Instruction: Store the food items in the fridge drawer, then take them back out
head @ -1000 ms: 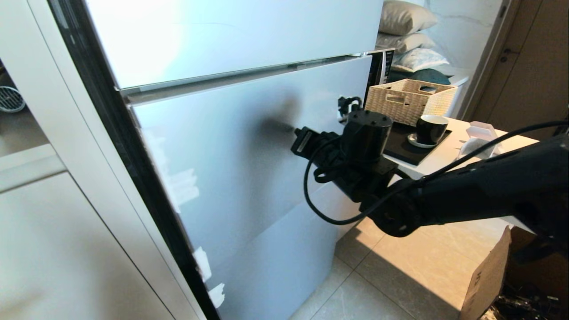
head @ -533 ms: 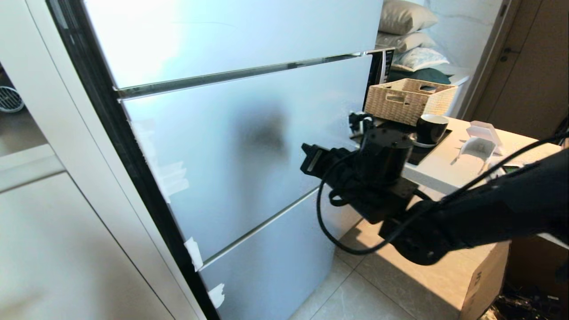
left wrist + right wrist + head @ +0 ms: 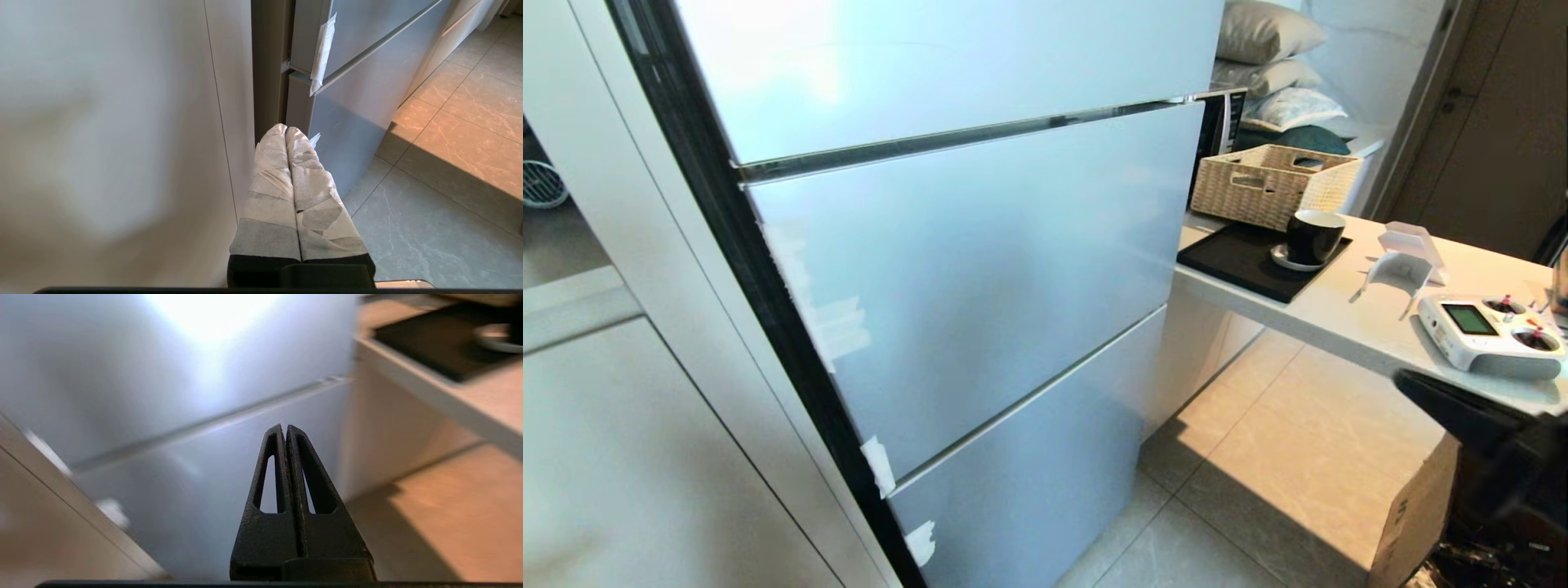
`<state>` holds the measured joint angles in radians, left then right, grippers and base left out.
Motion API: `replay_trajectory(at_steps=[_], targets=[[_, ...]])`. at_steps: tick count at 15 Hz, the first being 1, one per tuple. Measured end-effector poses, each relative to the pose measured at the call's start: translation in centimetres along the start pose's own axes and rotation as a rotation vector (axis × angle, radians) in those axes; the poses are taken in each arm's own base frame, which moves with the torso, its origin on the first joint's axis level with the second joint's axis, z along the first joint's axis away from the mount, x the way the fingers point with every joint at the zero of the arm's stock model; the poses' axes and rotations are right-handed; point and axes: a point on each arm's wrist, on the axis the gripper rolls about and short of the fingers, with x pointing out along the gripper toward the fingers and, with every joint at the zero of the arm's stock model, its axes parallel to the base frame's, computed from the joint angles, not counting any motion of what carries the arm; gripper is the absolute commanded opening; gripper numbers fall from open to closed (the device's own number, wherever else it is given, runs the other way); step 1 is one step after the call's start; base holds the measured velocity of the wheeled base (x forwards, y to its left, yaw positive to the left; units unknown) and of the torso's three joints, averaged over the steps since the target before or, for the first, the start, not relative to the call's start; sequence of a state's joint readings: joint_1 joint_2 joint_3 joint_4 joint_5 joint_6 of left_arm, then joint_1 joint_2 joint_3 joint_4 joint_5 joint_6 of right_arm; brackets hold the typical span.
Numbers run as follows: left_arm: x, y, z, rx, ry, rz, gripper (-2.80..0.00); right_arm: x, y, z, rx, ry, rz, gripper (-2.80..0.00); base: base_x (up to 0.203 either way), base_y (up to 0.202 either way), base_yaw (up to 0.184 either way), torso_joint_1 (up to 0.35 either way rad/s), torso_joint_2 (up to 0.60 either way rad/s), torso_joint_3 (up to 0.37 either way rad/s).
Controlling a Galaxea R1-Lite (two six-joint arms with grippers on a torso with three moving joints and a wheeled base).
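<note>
Since a second ago the right arm has pulled back from the fridge (image 3: 964, 245) front, where it was stretched across the middle of the head view; only a dark part of it (image 3: 1486, 445) now shows at the lower right edge, and the middle drawer front, slightly ajar before, sits flush.

Head view: the fridge fills the left and centre, its pale frosted fronts all closed, with bits of white tape (image 3: 880, 467) along the left edge; to the right a white tabletop (image 3: 1339, 314) carries a black tray (image 3: 1241, 260), a dark cup (image 3: 1313, 234) on a saucer, a wicker basket (image 3: 1274, 184) and a white remote controller (image 3: 1490, 333); tan floor tiles (image 3: 1258, 457) lie below; a cardboard box (image 3: 1417, 510) stands at the lower right. No tomato and no clear drawer can be seen in any view.

Left wrist view: the left hand (image 3: 286, 130), its fingers wrapped in white tape, is clenched with nothing between them; it hangs low by the fridge's lower left corner, next to a white cabinet panel (image 3: 122, 143).

Right wrist view: the right hand (image 3: 284, 428), with black slotted fingers, is clenched and empty; it points toward the lower fridge fronts, with the tabletop edge off to one side; the background is blurred.
</note>
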<state>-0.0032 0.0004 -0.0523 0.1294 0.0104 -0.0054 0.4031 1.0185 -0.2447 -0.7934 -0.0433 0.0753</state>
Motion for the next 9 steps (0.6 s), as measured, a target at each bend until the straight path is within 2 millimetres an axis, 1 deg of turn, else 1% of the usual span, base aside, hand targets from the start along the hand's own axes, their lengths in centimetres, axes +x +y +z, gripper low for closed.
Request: replay_trajectory(at_steps=[1,2,3,5,7,9], targets=[[0.0,0.0,0.0,0.000,0.000,0.000,-2.80,-2.9,-0.8,-0.9,-0.035,0.005,-0.024,-2.80,0.000,0.000,0.000,0.000,0.00,0.000],[0.0,0.0,0.0,0.000,0.000,0.000,-2.80,-5.4,-1.1,-2.0,-0.061,0.015,-0.041,-2.80,0.000,0.000,0.000,0.000,0.00,0.000],[0.0,0.0,0.0,0.000,0.000,0.000,-2.80,-7.6,-1.2,-3.2,-0.078,0.034,-0.060,-2.80,0.000,0.000,0.000,0.000,0.00,0.000],[0.0,0.0,0.0,0.000,0.000,0.000,-2.80,-11.0,-0.9,-6.0,-0.100,0.066,-0.106,-2.80,0.000,0.000,0.000,0.000,0.00,0.000],[0.0,0.0,0.0,0.000,0.000,0.000,-2.80,-13.2,-0.5,-8.1,-0.133,0.041,-0.157,-2.80,0.000,0.000,0.000,0.000,0.00,0.000],[0.0,0.0,0.0,0.000,0.000,0.000,-2.80,-14.1,-0.5,-10.1,-0.179,0.069,-0.278,-2.80,0.000,0.000,0.000,0.000,0.00,0.000]])
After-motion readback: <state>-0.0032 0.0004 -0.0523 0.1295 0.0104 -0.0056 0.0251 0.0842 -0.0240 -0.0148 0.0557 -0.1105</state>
